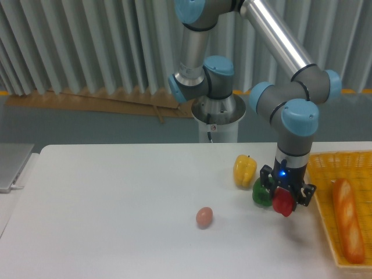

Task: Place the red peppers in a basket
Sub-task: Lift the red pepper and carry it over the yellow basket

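Evenly and brightly lit from overhead, with soft diffuse light and no harsh glare. White table (pixel 116 197) near overexposure, faintly bluish. Only a weak, blurred shadow under the gripper (pixel 283 200) and red pepper (pixel 283 203). Small blue indicator glow on the wrist. Slightly soft, low-resolution focus throughout; mild sheen along the metallic arm tube (pixel 273 35).
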Robot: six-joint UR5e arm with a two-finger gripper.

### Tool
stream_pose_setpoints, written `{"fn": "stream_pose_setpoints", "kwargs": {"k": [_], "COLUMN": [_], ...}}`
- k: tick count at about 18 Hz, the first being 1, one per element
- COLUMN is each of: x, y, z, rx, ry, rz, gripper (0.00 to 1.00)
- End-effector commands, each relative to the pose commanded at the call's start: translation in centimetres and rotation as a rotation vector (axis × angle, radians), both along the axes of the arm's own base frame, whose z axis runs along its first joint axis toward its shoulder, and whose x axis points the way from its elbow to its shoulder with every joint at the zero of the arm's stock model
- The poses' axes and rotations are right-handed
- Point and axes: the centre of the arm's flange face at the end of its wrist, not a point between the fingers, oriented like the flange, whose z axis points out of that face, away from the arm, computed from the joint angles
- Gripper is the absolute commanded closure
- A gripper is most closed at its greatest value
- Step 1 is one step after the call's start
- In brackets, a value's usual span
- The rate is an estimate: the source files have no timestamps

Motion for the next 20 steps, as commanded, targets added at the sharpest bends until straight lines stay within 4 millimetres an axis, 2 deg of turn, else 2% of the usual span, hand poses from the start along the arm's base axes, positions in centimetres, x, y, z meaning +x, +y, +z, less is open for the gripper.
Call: {"fn": "stream_pose_setpoints", "kwargs": {"k": [3, 10, 18, 20], "x": [-0.6, -2.8, -7.6, -8.9], "y": [-0.3, -2.2, -6.9, -8.0], "z": [0.2, 1.2, 2.0, 1.4], "rx": [0.013, 0.014, 0.047, 0.045], "ry": [-0.001, 0.028, 0.06, 0.059], "rz": [-0.03, -0.146, -0.299, -0.335], "gripper": [0.49, 0.51, 0.52, 0.52]}}
